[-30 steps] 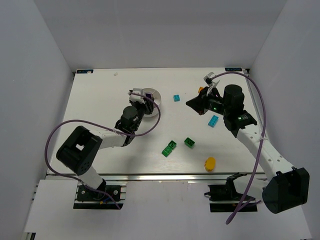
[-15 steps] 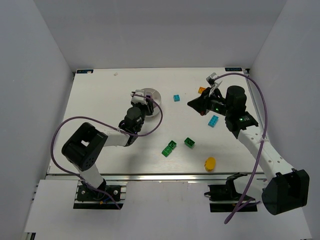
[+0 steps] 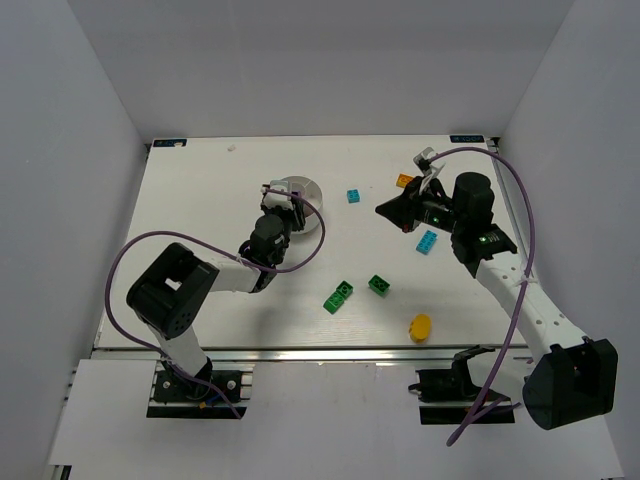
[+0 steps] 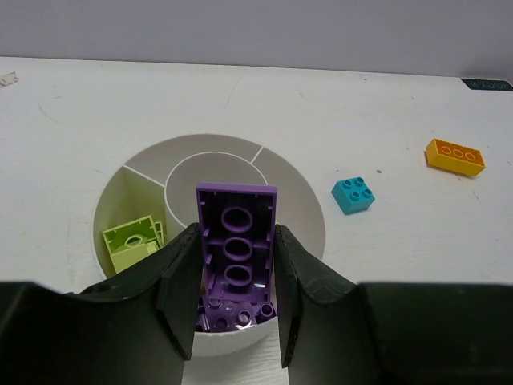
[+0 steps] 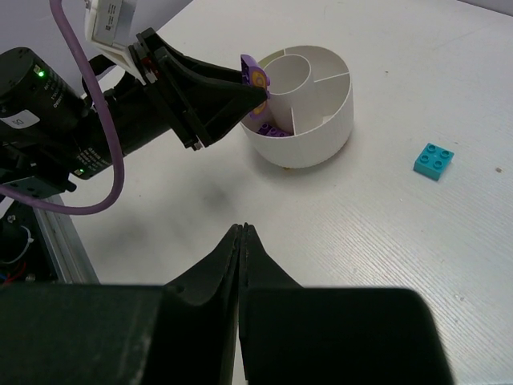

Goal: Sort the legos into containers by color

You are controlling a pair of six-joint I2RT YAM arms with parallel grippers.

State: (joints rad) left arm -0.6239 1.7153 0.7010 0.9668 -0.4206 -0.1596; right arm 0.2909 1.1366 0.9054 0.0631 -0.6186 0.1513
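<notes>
Your left gripper [image 4: 235,269] is clamped on a purple brick [image 4: 236,210], pinching its two long sides so the brick stands on end with its hollow underside toward the wrist camera. It hangs over the near section of the round white dish [image 4: 298,200], where other purple bricks [image 4: 232,313] lie. Lime bricks [image 4: 132,241] sit in the section to the left, and the central well looks bare. Treat the brick as light, hard and smooth. It won't give under the fingers, but its glossy walls could slip or twist if the pinch sits off-centre, so a hold across the middle of the long sides, as you have now, looks safest. Once let go it will likely drop and may bounce off the pieces below, so a low release seems wise. Your right gripper [image 5: 242,234] is closed on nothing, hovering above the table near the dish. A cyan brick [image 4: 353,195] and an orange brick [image 4: 454,156] lie loose on the table to the right of the dish.
</notes>
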